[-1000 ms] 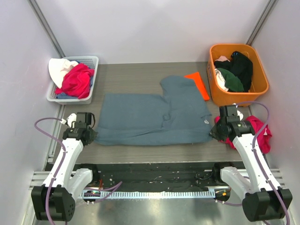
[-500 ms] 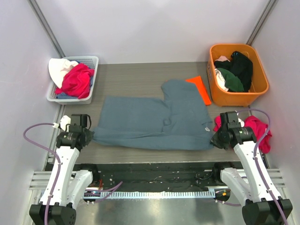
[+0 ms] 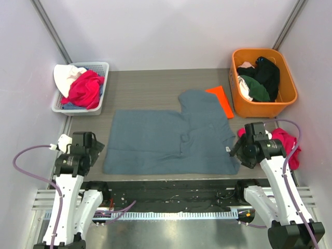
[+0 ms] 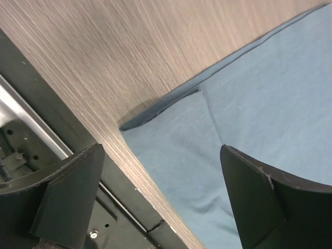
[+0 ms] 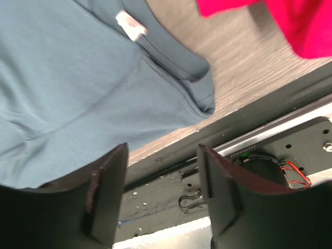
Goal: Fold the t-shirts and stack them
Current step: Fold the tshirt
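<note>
The slate blue-grey t-shirt (image 3: 166,142) lies spread flat across the middle of the table, its lower edge near the front. The orange t-shirt (image 3: 221,99) pokes out from under its far right part. My left gripper (image 3: 96,150) stands open at the shirt's near left corner (image 4: 155,116), and nothing is between its fingers (image 4: 67,197). My right gripper (image 3: 237,151) is open just off the near right corner (image 5: 199,101), over the table's front edge. A white label (image 5: 129,25) shows on the cloth there.
A white basket (image 3: 98,66) with red and white clothes stands at the back left. An orange tub (image 3: 238,98) holding dark clothes is at the back right. A red garment (image 3: 285,142) lies beside my right arm. The black front rail (image 5: 249,135) runs along the table's front edge.
Both grippers pulled the blue-grey shirt's near corners toward the front edge, then opened and let go. The shirt now lies flatter and closer to me.
</note>
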Controlling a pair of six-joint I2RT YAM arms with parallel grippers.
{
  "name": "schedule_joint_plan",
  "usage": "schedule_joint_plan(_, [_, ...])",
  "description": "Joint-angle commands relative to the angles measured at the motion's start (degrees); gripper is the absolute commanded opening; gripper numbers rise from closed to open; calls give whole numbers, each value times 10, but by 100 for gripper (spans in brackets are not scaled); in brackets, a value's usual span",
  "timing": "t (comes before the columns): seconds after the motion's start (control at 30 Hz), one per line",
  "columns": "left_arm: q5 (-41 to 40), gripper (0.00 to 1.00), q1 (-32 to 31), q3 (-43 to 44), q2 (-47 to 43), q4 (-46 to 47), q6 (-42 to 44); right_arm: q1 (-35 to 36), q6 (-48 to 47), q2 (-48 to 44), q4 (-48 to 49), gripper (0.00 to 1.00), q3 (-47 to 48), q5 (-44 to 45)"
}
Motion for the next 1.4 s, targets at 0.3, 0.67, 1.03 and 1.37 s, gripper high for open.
schedule_joint_plan(0.3, [132, 100, -17, 56, 18, 216, 157, -1, -85, 92, 113, 66, 153, 17])
schedule_joint_plan(0.67, [-82, 100, -434, 159, 318, 328, 217, -1, -132, 249, 204, 67, 286, 2])
schedule_joint_plan(1.03, [-169, 100, -628, 232, 535, 321, 131, -1, -145, 344, 238, 67, 357, 6])
schedule_joint_plan(1.37, [-192, 100, -679, 251, 646, 317, 85, -1, -154, 465, 276, 67, 416, -6])
